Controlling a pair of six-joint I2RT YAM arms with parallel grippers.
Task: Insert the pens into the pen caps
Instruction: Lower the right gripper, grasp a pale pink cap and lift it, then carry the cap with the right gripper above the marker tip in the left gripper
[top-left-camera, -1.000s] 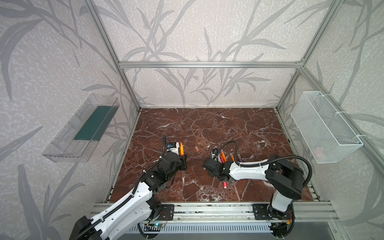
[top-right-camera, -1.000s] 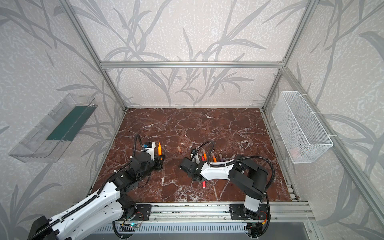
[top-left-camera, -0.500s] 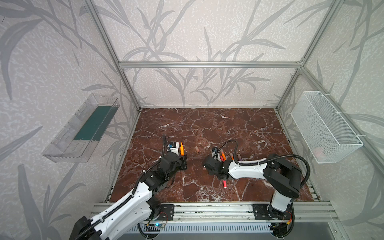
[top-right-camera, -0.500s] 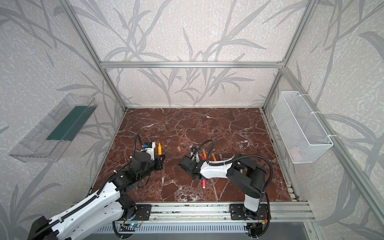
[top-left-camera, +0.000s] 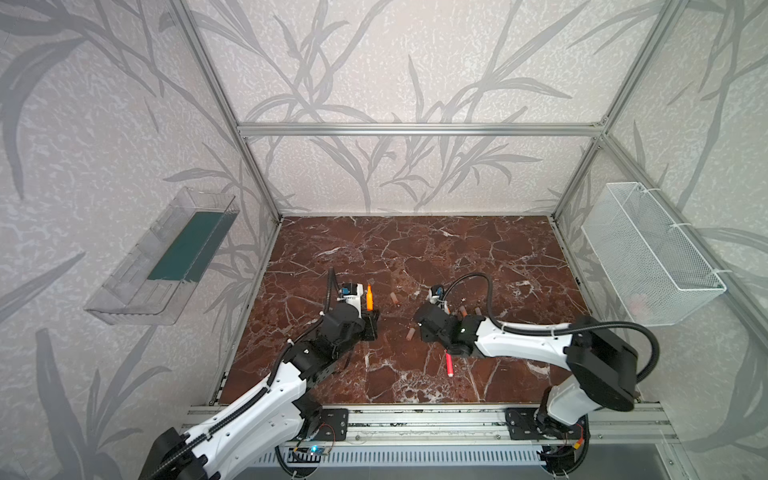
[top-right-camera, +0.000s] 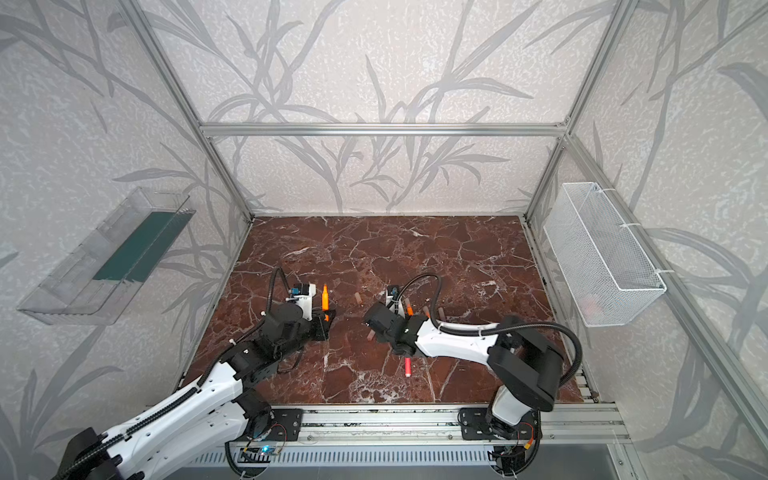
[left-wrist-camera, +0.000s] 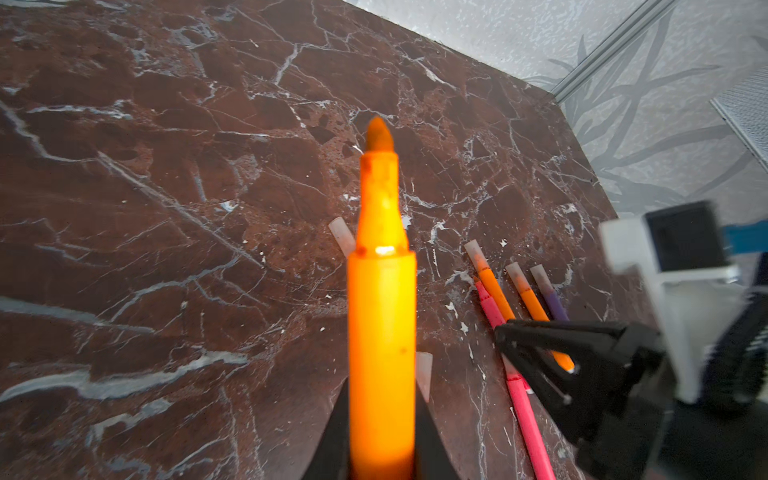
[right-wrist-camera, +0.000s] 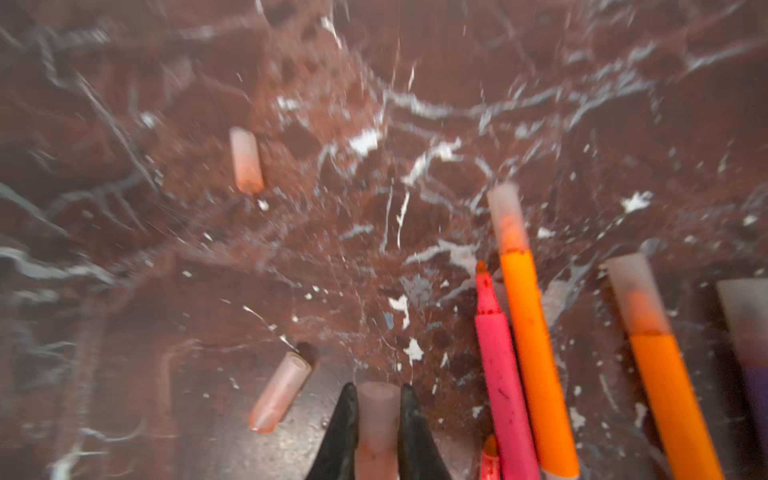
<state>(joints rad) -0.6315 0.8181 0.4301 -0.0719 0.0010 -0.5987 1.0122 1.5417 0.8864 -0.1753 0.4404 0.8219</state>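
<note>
My left gripper (left-wrist-camera: 382, 415) is shut on an uncapped orange pen (left-wrist-camera: 381, 299), which stands with its tip pointing up in both top views (top-left-camera: 369, 297) (top-right-camera: 324, 298). My right gripper (right-wrist-camera: 378, 399) is shut on a pinkish pen cap (right-wrist-camera: 377, 419), low over the marble floor. Two loose pen caps (top-left-camera: 393, 298) (top-left-camera: 410, 333) lie between the arms. Beside the right gripper lie an uncapped red-pink pen (right-wrist-camera: 500, 374), two capped orange pens (right-wrist-camera: 530, 332) (right-wrist-camera: 665, 386) and a capped purple pen (left-wrist-camera: 550, 297). Another red-pink pen (top-left-camera: 449, 363) sticks out from under the right arm.
A clear plastic bin (top-left-camera: 166, 257) hangs on the left wall and a white wire basket (top-left-camera: 648, 257) on the right wall. An aluminium rail (top-left-camera: 415, 415) runs along the front edge of the marble floor (top-left-camera: 415, 249). Frame posts stand at the corners.
The right gripper's jaws have closed on the pen cap and that arm has edged slightly to the right. The left arm with the orange pen has moved slightly to the right.
</note>
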